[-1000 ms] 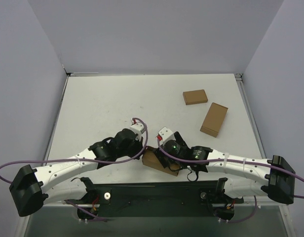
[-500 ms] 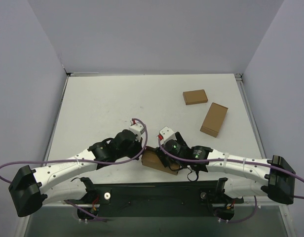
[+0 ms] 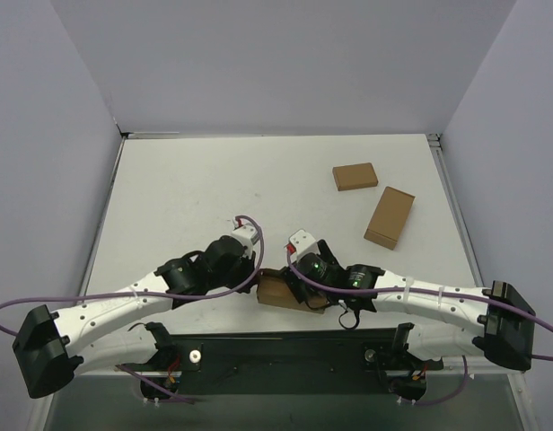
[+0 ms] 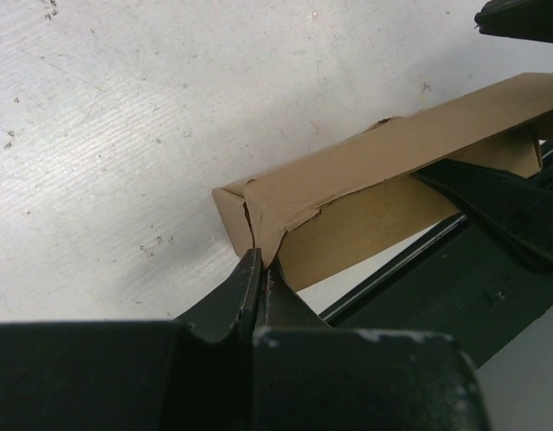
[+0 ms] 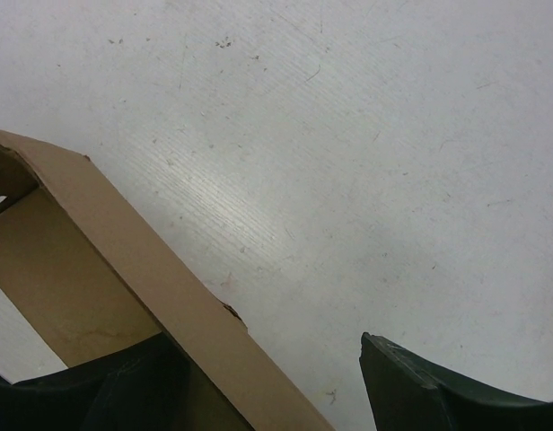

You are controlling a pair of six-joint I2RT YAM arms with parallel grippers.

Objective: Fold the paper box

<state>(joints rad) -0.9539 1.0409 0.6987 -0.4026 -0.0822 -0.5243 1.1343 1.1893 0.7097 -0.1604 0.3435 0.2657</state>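
Sitting at the near middle of the table (image 3: 187,197), the paper box (image 3: 275,292), partly formed with one long wall standing. Showing from above with most of its near long side in plain view, the rest lying hidden under both wrists. Pinching its left corner flap (image 4: 267,220), the left gripper (image 4: 258,259), fingers pressed fully together on the torn cardboard edge. Straddling the long wall (image 5: 142,269), the right gripper (image 5: 263,343), jaws standing wide apart: one finger (image 5: 97,386) sitting inside the box, the other (image 5: 429,386) hanging over bare table, clear of the wall. Hard telling whether the inner finger is touching the cardboard. Running out of frame in both wrist views, the box's right end, so not revealing its full shape. Lying well apart at the far right, a small brown box (image 3: 355,176) and a longer brown box (image 3: 390,217), near each other but not touching.
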